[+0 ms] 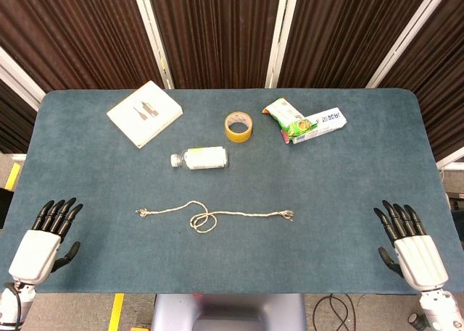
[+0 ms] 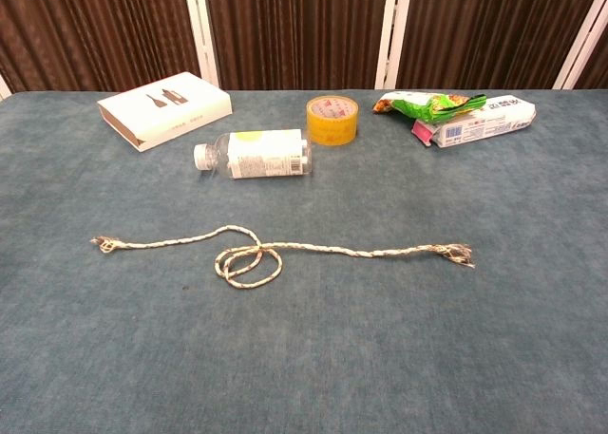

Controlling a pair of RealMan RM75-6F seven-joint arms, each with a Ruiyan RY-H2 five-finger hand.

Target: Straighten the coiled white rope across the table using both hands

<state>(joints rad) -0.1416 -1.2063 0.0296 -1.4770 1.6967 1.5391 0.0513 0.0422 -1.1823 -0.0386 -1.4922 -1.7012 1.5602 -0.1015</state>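
A blue-felt table (image 1: 348, 179) is standing before dark curtains (image 1: 217, 27); the white rope (image 1: 214, 215) is lying looped mid-length, both the left hand (image 1: 45, 237) and the right hand (image 1: 409, 242) hovering released, fingers spread.

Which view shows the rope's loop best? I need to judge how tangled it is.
The chest view: the rope is nearer and larger, so the loop's crossing strands show clearly. The head view shows the whole rope from above, but its loop is small.

One rope (image 1: 214, 216), one bottle (image 1: 202, 158), one tape roll (image 1: 238, 126), one box (image 1: 144, 113), one snack packet, one long white carton, two hands (image 1: 45, 240).
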